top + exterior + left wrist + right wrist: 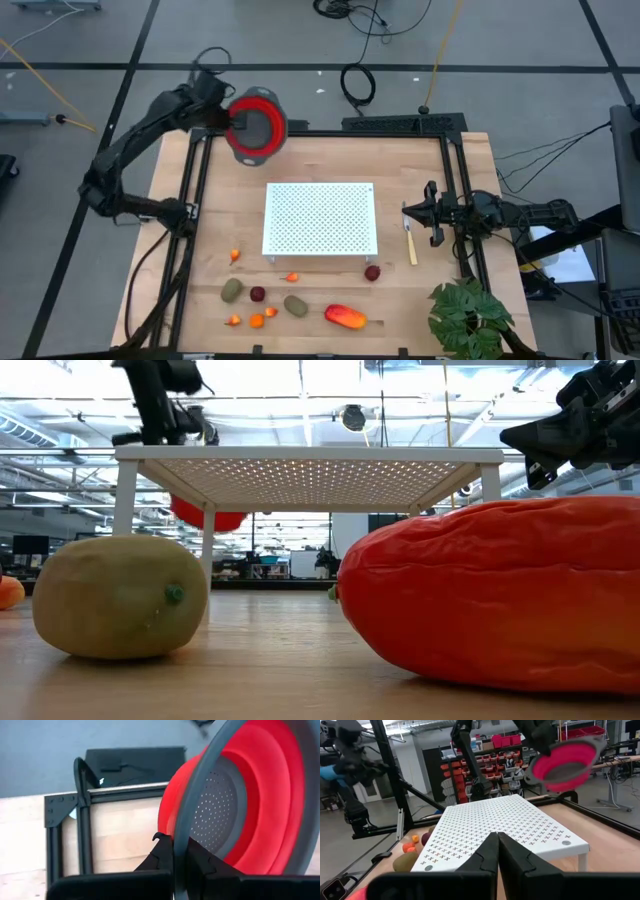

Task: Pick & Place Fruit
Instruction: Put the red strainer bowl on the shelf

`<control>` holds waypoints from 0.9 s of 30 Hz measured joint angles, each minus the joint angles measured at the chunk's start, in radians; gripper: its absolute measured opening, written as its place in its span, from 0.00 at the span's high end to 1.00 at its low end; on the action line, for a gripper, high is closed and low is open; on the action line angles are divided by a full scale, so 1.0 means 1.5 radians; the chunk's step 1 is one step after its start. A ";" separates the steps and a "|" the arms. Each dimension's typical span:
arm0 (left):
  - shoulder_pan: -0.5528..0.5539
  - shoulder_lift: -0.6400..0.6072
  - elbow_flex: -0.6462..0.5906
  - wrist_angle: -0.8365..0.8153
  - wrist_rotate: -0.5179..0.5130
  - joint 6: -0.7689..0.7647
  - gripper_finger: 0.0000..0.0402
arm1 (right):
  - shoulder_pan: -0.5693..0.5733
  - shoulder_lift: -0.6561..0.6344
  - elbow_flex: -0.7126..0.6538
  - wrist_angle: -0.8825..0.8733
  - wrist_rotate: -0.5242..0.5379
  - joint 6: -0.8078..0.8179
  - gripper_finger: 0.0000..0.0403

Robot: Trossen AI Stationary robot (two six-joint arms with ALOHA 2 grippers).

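Observation:
My left gripper (232, 118) is shut on a red colander (256, 125) with a grey rim, in the air over the table's far left corner; the low view shows the colander (205, 515) behind the rack. The fruit lies along the near edge: a red-orange mango (344, 317), two olive ovals (232, 290) (296, 305), two dark red balls (258, 294) (372, 272) and several orange bits (256, 321). My right gripper (408, 211) waits shut at the table's right side, touching nothing. My left gripper (175, 845) pinches the colander's grey rim (182, 827) between its two fingers, one on the rim's inner side and one on its outer side. The fingers slant down from the table's far left. The colander is lifted clear of the table and tilted.
A white perforated rack (320, 218) stands on short legs at the table's middle. A yellow-handled knife (410, 243) lies right of it, below my right gripper. A green leafy plant (467, 318) fills the near right corner. A black frame (190, 190) borders the table.

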 joint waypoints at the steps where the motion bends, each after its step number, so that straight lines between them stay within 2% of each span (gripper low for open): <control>1: 0.000 -0.015 0.000 0.004 0.011 -0.008 0.99 | 0.000 0.000 0.000 0.000 0.000 0.000 1.00; 8: -0.001 -0.096 0.000 0.073 0.160 -0.072 0.99 | 0.000 0.000 0.000 0.000 0.000 0.000 1.00; 15: -0.044 -0.113 0.000 0.121 0.306 -0.159 0.99 | 0.000 0.000 0.000 0.000 0.000 -0.002 1.00; 27: -0.185 -0.113 0.000 0.117 0.425 -0.280 0.99 | 0.000 0.000 0.000 0.000 0.000 -0.002 1.00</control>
